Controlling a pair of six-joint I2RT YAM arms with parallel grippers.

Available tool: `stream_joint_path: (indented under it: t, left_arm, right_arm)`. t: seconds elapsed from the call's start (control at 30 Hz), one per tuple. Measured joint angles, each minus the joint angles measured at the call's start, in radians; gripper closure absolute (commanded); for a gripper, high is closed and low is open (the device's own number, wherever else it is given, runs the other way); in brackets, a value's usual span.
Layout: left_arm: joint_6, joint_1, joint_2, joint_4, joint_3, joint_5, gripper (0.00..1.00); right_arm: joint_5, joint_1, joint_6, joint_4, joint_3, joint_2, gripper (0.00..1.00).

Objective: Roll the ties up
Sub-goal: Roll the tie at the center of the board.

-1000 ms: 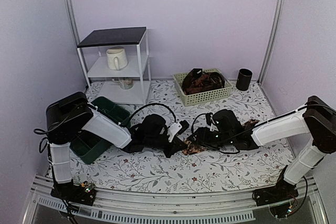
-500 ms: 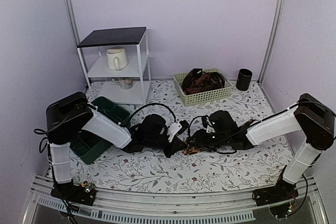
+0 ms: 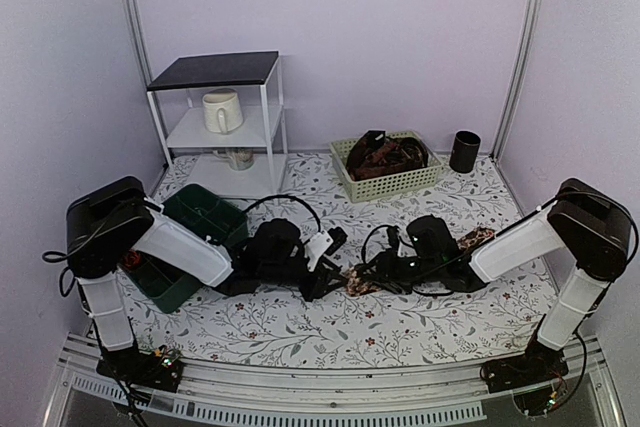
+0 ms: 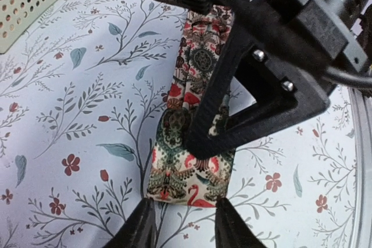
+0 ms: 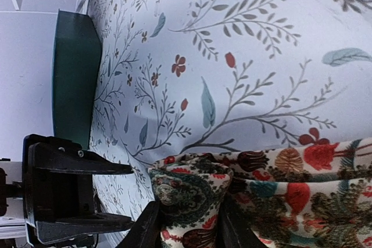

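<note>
Grey metal rail (image 3: 330, 392) runs along the near edge of the table and carries both arm bases. Beyond it lies a white tablecloth (image 3: 300, 332) printed with leafy sprigs and small red flowers.

At mid-table both arms reach inward and meet over one patterned tie (image 4: 171, 173), which lies flat on the cloth. Its print shows red, teal and dark motifs on a cream ground. One end is folded back on itself. From there the strip runs right and away, under the right arm.

The left gripper (image 4: 186, 204) stands released. Its two fingers are parted, with the folded end of the tie lying just past their tips and not pinched. The right wrist view confirms this, since bare cloth shows between those fingers.

The right gripper (image 5: 190, 204) is clenched on the folded end. The bunched fabric fills the gap between its two fingers and touches both.

Under the left arm sits a dark green bin (image 3: 200, 215). Farther back, near the rear wall, a pale perforated basket (image 3: 390, 187) holds heaped ties (image 3: 385, 157) in dark brown and maroon. A black cup (image 3: 464, 151) stands upright just right of the basket. At the back left, a white shelf unit (image 3: 215, 69) with a dark top carries a cream mug (image 3: 222, 111) on its middle tier.
</note>
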Motion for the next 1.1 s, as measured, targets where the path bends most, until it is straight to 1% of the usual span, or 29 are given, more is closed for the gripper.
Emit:
stream_joint_path:
  t: [0.13,0.23,0.43,0.5,0.57,0.67,0.77,0.97,1.03,1.1]
  left_arm:
    - [0.003,0.0,-0.011,0.01,-0.011,-0.009,0.59]
    - [0.003,0.0,-0.011,0.012,-0.012,-0.012,0.59]
    - [0.003,0.0,-0.003,0.024,-0.006,-0.012,0.59]
    - [0.005,0.0,0.008,0.024,0.005,-0.012,0.56]
    - [0.01,0.0,0.017,0.024,0.014,-0.011,0.52]
    - [0.021,0.0,0.026,0.025,0.019,-0.011,0.45]
    - [0.031,0.0,0.032,0.027,0.021,-0.009,0.44]
    - [0.049,0.0,0.047,0.023,0.052,-0.01,0.51]
    - [0.051,0.0,0.047,0.023,0.063,-0.011,0.52]
    - [0.053,0.0,0.047,0.024,0.072,-0.011,0.5]
  right_arm:
    - [-0.013,-0.024,0.018,0.031,-0.04,0.003,0.64]
    - [-0.012,-0.039,0.021,0.035,-0.055,0.003,0.59]
    - [-0.012,-0.045,0.012,0.038,-0.055,0.003,0.59]
    - [-0.012,-0.045,0.011,0.038,-0.055,0.003,0.59]
    - [-0.009,-0.045,0.009,0.033,-0.055,0.0,0.56]
    - [0.001,-0.047,0.003,0.016,-0.055,-0.014,0.54]
    - [0.018,-0.047,-0.007,-0.014,-0.055,-0.034,0.54]
    - [0.037,-0.048,-0.017,-0.043,-0.055,-0.047,0.58]
    - [0.041,-0.048,-0.018,-0.047,-0.055,-0.047,0.61]
    - [0.043,-0.048,-0.021,-0.05,-0.055,-0.047,0.65]
